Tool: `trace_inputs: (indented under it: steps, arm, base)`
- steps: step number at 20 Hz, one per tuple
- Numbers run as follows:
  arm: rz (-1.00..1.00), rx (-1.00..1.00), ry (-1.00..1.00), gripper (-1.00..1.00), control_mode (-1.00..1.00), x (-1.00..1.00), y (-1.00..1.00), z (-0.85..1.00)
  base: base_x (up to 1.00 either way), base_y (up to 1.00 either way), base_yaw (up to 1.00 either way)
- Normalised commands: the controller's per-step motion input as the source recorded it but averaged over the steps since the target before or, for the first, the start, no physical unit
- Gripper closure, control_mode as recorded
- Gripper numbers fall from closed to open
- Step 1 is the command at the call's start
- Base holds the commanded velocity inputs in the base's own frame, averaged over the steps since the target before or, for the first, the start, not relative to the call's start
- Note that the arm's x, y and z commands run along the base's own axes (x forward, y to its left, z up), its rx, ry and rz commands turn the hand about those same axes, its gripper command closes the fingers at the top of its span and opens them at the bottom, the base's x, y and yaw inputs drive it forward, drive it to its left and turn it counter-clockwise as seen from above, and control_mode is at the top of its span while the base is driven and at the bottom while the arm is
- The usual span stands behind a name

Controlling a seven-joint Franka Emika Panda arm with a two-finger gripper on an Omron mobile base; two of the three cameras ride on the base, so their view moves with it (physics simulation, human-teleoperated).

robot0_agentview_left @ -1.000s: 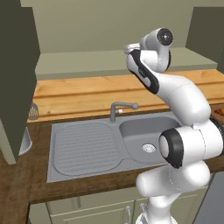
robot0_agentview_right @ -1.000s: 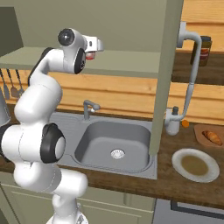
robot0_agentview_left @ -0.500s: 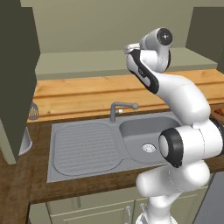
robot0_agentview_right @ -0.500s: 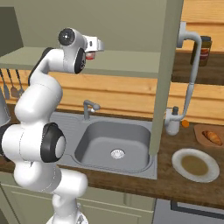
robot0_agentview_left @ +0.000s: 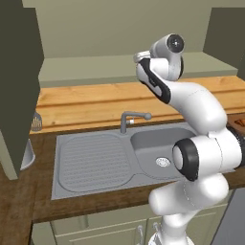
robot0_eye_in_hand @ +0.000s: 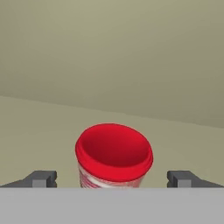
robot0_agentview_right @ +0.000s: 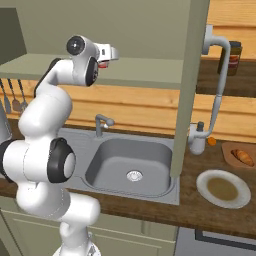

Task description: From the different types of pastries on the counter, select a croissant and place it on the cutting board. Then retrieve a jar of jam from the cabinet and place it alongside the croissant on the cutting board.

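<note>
Base views: arm (robot0_agentview_left: 191, 103) pose unchanged

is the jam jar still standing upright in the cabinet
Yes, upright: the jar of jam stands on the cabinet shelf, red lid on top, between the open gripper fingertips.

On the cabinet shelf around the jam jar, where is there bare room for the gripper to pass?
Shelf lies bare on both sides of the jar of jam and behind it up to the back wall. The open gripper straddles the jar with a gap at each fingertip. Nothing crowds it.
</note>
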Motion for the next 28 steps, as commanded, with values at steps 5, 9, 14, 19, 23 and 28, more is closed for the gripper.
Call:
trace_inputs:
  steps: [5, 9, 14, 19, 23, 28]
  arm:
    - [0.00, -0.01, 0.00, -1.00, -1.00, 0.18, 0.00, -0.01]
    - [0.00, 0.00, 0.00, -1.00, -1.00, 0.03, 0.00, -0.04]
    - [0.00, -0.01, 0.00, -1.00, -1.00, 0.06, 0.00, -0.21]
    - [0.00, 0.00, 0.00, -1.00, -1.00, 0.12, 0.00, -0.08]
    - [0.00, -0.01, 0.00, 1.00, -1.00, 0.24, 0.04, -0.01]
    - [0.00, 0.00, 0.00, 1.00, -1.00, 0.04, 0.00, 0.00]
  base:
    - [0.00, 0.00, 0.00]
    - [0.00, 0.00, 0.00]
    - [0.00, 0.00, 0.00]
    - [0.00, 0.00, 0.00]
    - [0.00, 0.00, 0.00]
    - [0.00, 0.00, 0.00]
